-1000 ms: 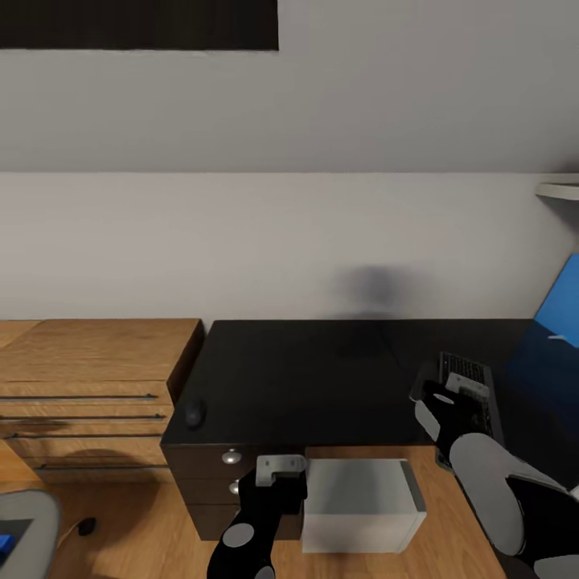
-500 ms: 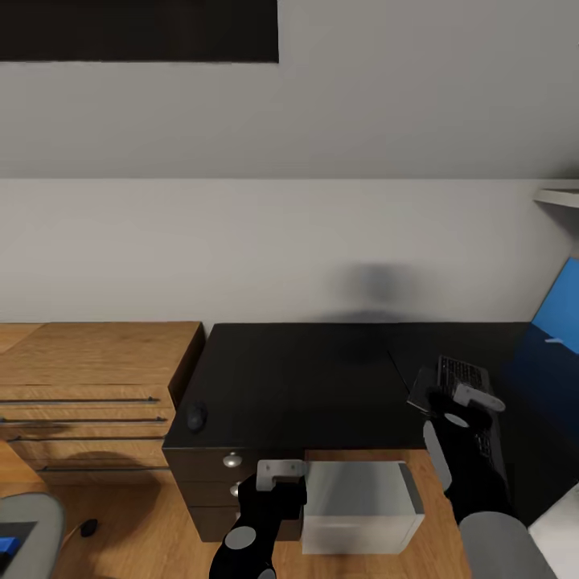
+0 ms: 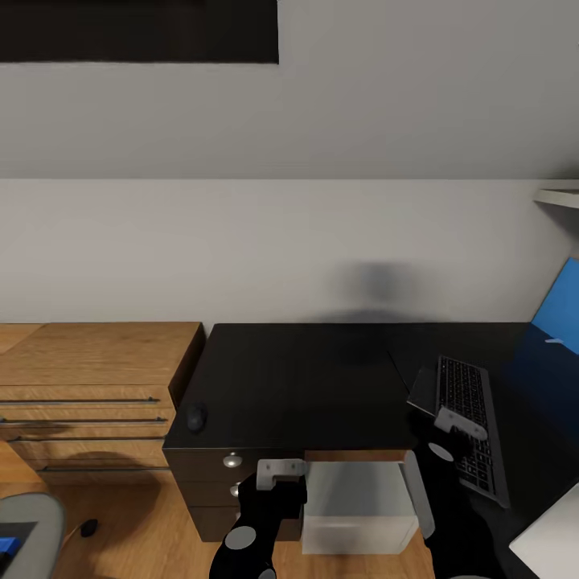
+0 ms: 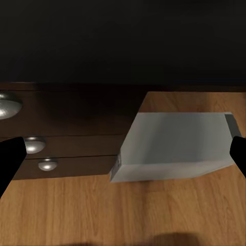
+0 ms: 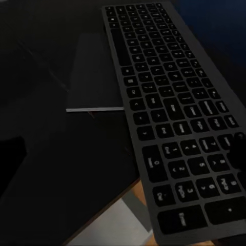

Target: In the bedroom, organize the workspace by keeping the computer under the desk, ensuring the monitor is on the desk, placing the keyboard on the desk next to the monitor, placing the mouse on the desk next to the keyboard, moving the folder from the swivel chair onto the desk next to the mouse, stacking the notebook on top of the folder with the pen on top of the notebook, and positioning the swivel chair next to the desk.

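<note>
The right gripper had pulled back toward the robot since a second before, and now much more of the slim keyboard with dark keys in a dark grey frame could be seen. The keyboard lay flat on the long black-topped desk, near the right side of the desk, with its near end poking a little past the front edge. A small thin dark grey notebook lay touching the keyboard's left side, partly under it. The right gripper hung just over the near part of the keyboard, and I could not tell if its fingers were apart or together. The left gripper stayed low in front of the dark drawers with round silver knobs, with its fingers spread wide and nothing between them. The light grey-white boxy computer stood on the oak floor under the desk, just beside the drawers. A small dark round mouse sat near the left front corner of the desk.
</note>
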You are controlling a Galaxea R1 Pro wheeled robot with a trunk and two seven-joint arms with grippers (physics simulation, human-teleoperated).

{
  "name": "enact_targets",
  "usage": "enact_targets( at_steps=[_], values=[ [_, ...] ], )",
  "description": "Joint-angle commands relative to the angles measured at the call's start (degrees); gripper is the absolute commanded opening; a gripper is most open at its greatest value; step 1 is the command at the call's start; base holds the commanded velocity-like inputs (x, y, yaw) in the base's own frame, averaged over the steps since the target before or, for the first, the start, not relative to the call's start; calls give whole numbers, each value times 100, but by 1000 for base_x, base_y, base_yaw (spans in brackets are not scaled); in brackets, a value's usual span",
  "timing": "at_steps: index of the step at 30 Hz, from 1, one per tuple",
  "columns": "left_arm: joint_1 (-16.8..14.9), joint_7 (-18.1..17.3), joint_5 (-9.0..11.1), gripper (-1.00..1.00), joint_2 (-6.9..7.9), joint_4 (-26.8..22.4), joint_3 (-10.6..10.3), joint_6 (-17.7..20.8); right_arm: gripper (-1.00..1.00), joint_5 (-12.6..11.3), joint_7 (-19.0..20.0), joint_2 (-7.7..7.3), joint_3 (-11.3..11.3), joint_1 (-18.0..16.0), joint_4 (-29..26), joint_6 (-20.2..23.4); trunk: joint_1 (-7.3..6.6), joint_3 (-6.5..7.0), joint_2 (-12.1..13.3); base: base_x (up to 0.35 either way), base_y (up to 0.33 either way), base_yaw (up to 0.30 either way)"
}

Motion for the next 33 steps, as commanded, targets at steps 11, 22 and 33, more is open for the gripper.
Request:
enact_targets(
  at_steps=[11, 22, 33],
  values=[
    [-6, 57, 58, 100, 0, -7, -21, 10, 100, -48, -22, 38, 15, 7, -10, 17, 0, -7, -5, 0, 0, 0],
    [-6, 40, 67, 100, 0, 2, -10, 18, 100, -60, -13, 36, 163, 7, 507, -381, 0, -7, -5, -159, 86, -39],
    [-6, 9, 67, 100, 0, 1, -4, 23, 100, -225, 147, 25, 173, 7, 645, -426, 0, -18, -5, -228, 249, -238]
  ],
)
